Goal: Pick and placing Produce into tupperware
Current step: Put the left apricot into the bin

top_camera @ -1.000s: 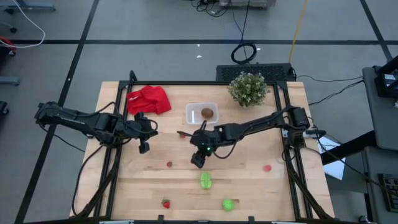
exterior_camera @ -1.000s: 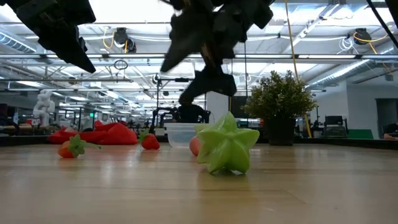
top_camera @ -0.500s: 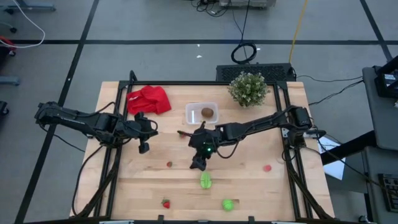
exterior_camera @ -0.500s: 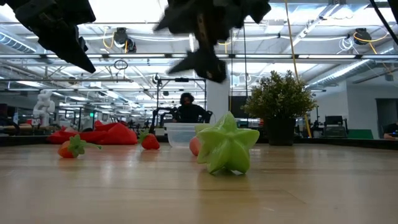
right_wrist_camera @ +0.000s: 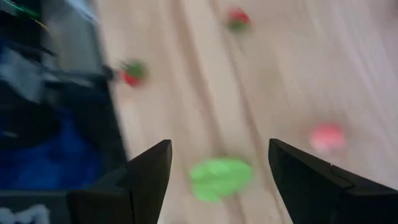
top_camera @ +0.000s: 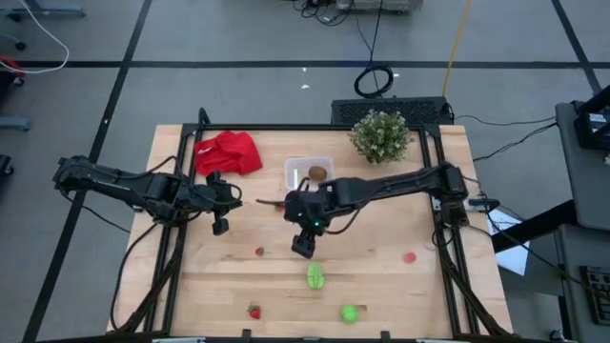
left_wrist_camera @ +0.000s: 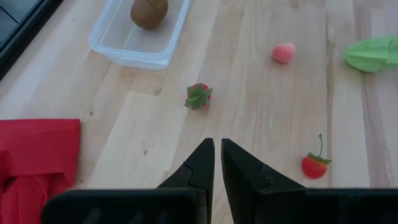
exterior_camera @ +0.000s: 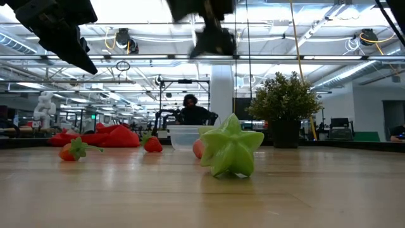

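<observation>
On your surface (top_camera: 400, 305) the tupperware (top_camera: 295, 173) sits far centre, with the oval (top_camera: 315, 172) inside it. The cloth (top_camera: 229, 152) lies to its left, the plant (top_camera: 380, 135) to its right. The right pincer (top_camera: 303, 250) hangs over the middle, nearer than the tupperware; the left pincer (top_camera: 220, 227) hangs left of it. Between them, low on the surface, lies a small strawberry (top_camera: 259, 252). Just nearer than the right pincer lies the star piece (top_camera: 315, 276). Along the near edge you have another strawberry (top_camera: 254, 312) at left and the round piece (top_camera: 350, 312) at right. A pink piece (top_camera: 410, 256) lies to the right.
</observation>
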Robot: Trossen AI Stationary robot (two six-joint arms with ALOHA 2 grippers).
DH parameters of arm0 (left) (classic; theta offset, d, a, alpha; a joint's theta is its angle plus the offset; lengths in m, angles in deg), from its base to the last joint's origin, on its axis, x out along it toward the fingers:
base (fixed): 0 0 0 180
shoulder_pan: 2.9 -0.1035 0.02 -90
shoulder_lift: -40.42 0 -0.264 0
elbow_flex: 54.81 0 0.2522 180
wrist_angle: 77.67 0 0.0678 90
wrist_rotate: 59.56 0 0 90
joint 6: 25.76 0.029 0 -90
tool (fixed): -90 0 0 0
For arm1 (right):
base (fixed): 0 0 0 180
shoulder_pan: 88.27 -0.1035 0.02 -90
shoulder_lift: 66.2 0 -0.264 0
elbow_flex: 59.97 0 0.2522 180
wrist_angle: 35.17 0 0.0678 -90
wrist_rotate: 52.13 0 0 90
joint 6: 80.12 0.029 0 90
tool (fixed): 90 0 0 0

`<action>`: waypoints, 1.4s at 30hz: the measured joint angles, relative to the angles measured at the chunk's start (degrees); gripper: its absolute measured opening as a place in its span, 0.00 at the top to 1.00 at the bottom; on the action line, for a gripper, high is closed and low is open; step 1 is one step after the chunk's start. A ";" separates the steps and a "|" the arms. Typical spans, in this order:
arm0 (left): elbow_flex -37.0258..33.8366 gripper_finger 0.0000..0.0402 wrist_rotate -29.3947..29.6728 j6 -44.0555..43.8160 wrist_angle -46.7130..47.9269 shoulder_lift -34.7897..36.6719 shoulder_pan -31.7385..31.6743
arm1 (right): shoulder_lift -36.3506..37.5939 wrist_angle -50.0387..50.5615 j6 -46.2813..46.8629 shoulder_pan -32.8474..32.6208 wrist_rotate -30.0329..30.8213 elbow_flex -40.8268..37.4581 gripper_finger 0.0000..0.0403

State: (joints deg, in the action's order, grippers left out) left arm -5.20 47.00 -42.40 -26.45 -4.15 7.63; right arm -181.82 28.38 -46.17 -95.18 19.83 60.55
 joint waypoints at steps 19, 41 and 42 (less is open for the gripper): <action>0.00 0.92 -0.04 -0.46 0.55 0.01 0.01 | -7.20 3.45 -0.86 0.32 1.17 0.55 0.36; 0.00 0.92 -0.05 -0.02 0.99 0.00 0.00 | -7.22 -1.80 -4.50 1.82 1.40 0.53 0.36; 0.00 0.92 -0.04 -0.02 0.98 0.01 0.02 | -7.22 -1.66 -4.68 1.96 1.32 0.53 0.36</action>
State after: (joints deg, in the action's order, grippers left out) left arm -5.20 46.95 -42.42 -25.47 -4.15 7.65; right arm -189.04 26.71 -50.85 -93.23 21.15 61.08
